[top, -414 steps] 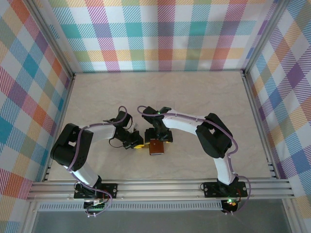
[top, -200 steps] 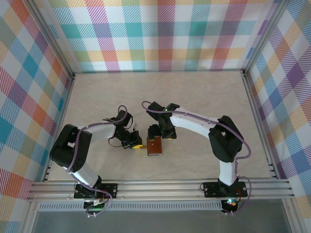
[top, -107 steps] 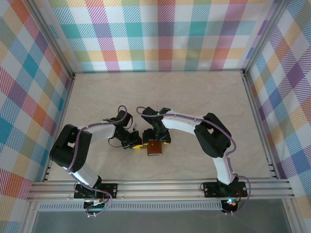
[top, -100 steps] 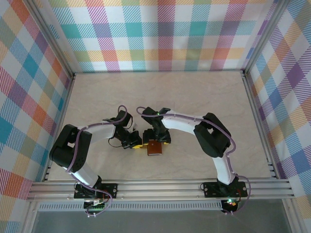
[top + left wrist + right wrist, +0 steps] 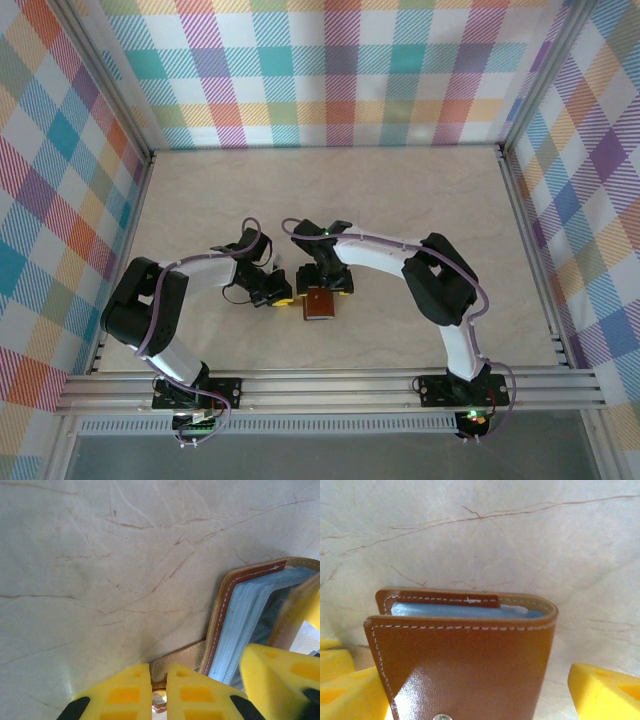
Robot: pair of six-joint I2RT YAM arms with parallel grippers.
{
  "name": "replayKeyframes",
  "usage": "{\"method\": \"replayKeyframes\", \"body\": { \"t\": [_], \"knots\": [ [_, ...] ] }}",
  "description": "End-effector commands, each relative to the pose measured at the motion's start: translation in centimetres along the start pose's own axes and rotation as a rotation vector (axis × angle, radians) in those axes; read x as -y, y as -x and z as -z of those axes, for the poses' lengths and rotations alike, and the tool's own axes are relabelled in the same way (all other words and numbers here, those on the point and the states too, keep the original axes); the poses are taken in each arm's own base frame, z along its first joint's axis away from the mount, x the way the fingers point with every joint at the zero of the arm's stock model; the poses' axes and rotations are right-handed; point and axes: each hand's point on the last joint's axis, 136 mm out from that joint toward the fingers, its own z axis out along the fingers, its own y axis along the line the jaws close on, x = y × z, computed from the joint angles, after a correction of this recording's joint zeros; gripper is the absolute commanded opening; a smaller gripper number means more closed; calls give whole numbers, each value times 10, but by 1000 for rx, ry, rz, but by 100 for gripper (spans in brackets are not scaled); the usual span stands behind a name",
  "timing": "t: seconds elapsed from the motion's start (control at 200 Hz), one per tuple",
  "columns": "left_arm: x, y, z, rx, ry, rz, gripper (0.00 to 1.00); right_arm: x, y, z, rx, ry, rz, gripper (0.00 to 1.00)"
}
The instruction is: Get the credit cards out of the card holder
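The card holder (image 5: 320, 304), reddish-brown leather with white stitching, rests on the table in front of both arms, folded nearly closed. Its blue-grey plastic pockets (image 5: 460, 611) show at the top edge. My left gripper (image 5: 159, 680) is shut on the holder's thin strap tab (image 5: 182, 656), at the holder's left side (image 5: 290, 299). My right gripper (image 5: 470, 687) is open and straddles the holder (image 5: 465, 665) from behind, one yellow finger (image 5: 605, 690) standing clear of its right edge. In the left wrist view the holder (image 5: 225, 605) lies to the right. The credit cards are hidden inside the pockets.
Pale marble-patterned tabletop (image 5: 400, 200) stretches away behind the arms. Plaid walls (image 5: 330, 70) and aluminium rails (image 5: 330, 385) close the workspace in. A finger (image 5: 280, 680) of the right gripper stands close beside my left fingers.
A second ago the right gripper was a little farther back; it has come forward over the holder. The left gripper stays shut on the strap tab.
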Motion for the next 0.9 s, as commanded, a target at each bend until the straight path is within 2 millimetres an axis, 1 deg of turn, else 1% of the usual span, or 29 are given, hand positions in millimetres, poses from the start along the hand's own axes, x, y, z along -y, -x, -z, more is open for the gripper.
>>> {"method": "replayKeyframes", "body": {
  "t": [0.0,0.085,0.205,0.405,0.48,0.5,0.505,0.57,0.63,0.675,0.71,0.775,0.84,0.895],
  "knots": [
    [-12,-5,-1,-4,50,-2,10,6,-1,31,44,-28,20,88],
    [-12,-4,1,1,58,-1,10,12,-2,37,54,-42,23,87],
    [-13,-4,3,4,68,0,10,19,-4,42,59,-42,28,84],
    [-15,-3,9,9,108,-4,12,33,-4,48,67,-31,26,61],
    [-13,0,14,26,117,-12,17,35,-6,49,66,-6,32,53],
    [-12,0,15,29,120,-10,19,34,-6,49,66,2,34,48],
    [-11,1,16,30,120,-10,20,34,-6,50,67,4,35,46],
    [-4,3,21,42,115,-18,26,32,-7,50,69,31,40,35],
    [3,6,28,61,128,-32,36,29,-8,52,71,58,46,24],
    [9,7,35,79,147,-50,40,28,-7,52,73,74,48,16],
    [13,8,41,94,171,-65,44,27,-8,53,72,84,50,12],
    [23,9,52,127,224,-98,49,26,-8,54,73,96,53,8],
    [38,9,59,149,248,-126,51,25,-9,54,75,111,49,4],
    [51,7,60,155,240,-135,51,25,-10,57,77,129,38,0]
  ]
}}
